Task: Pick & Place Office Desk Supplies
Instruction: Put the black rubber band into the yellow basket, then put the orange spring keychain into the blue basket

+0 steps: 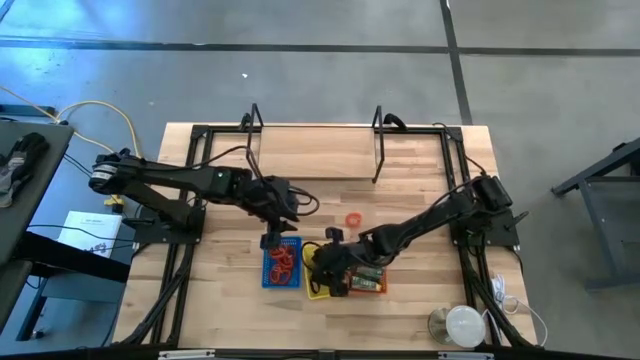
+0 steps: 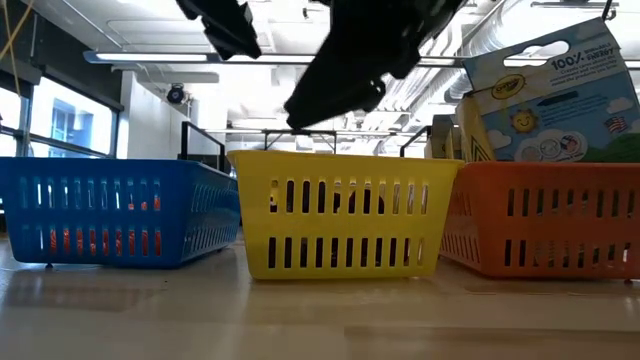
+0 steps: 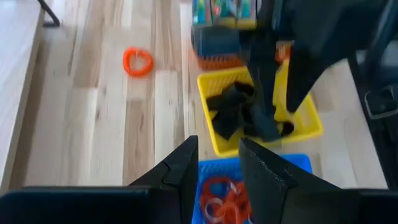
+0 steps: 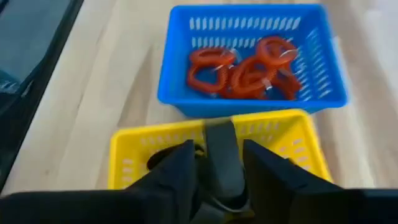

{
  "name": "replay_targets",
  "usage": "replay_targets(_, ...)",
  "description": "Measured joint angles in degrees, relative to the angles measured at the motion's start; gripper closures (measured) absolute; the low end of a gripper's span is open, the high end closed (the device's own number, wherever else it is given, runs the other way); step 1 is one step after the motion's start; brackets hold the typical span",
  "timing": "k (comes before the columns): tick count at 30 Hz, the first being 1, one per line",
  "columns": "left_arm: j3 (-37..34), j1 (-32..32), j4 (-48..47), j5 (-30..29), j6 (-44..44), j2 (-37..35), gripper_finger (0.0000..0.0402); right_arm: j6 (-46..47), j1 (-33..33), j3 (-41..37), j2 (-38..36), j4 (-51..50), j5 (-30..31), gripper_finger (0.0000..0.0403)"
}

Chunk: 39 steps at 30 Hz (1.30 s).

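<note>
A blue tray (image 1: 282,262) holds several red band-like loops (image 4: 245,71). Beside it, a yellow tray (image 1: 318,283) holds black pieces (image 3: 239,115). One red loop (image 1: 353,218) lies flat on the bare wood beyond the trays, also seen in the left wrist view (image 3: 137,62). My left gripper (image 3: 217,168) hangs open and empty above the blue tray's far edge. My right gripper (image 4: 221,165) hovers over the yellow tray, opening around a dark strip-like piece (image 4: 221,146). My right gripper is opening around a dark grey-black strip-like piece (image 4: 222,140) between its two fingers, coming from above and pointing down into the yellow tray. The piece runs along the fingers and sticks out past their tips. Whether its lower end rests on the tray's contents cannot be told.
An orange tray (image 1: 368,281) with a crayon box (image 2: 560,100) stands right of the yellow one. A round white object (image 1: 463,325) sits near the table's near right corner. The two arms work close together above the trays. Bare wood (image 1: 230,300) lies left of the blue tray.
</note>
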Motion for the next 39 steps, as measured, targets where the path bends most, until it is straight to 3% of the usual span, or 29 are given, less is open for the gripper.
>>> replay_targets(6,0.0,-0.8,-1.8,0.3,1.6,-0.2,0.0291,0.5,1.8,0.2,0.0,1.3,8.1,0.0215)
replay_targets(10,0.0,-1.4,-3.1,0.5,4.0,-0.2,0.0291,-1.6,3.2,0.9,-0.9,-0.7,14.9,0.019)
replay_targets(15,0.0,-0.5,-6.8,-4.2,6.9,-0.2,0.0291,-1.4,6.2,2.0,-2.9,-4.8,26.4,0.0193)
replay_targets(21,0.0,2.4,-7.9,-5.3,13.0,-0.2,0.0291,8.3,10.8,2.0,-6.9,-13.8,35.6,0.0216)
replay_targets(24,0.0,5.5,-7.6,0.0,19.0,-0.2,0.0291,12.1,12.8,2.0,-8.5,-16.6,39.9,0.0224)
replay_targets(28,-0.4,11.4,-5.6,14.5,26.4,-0.2,0.0291,16.7,15.4,2.0,-9.6,-21.6,46.3,0.0225)
replay_targets(32,-4.8,16.9,6.2,25.9,27.8,-0.2,0.0291,23.3,17.6,2.0,-10.6,-27.4,48.2,0.0219)
replay_targets(35,-9.9,18.6,16.4,28.0,28.9,-0.2,0.0291,28.7,18.9,2.0,-10.8,-31.5,48.1,0.0218)
replay_targets(39,-16.0,18.5,28.1,22.8,29.3,-0.2,0.0291,33.6,20.2,2.0,-10.9,-36.1,48.2,0.0217)
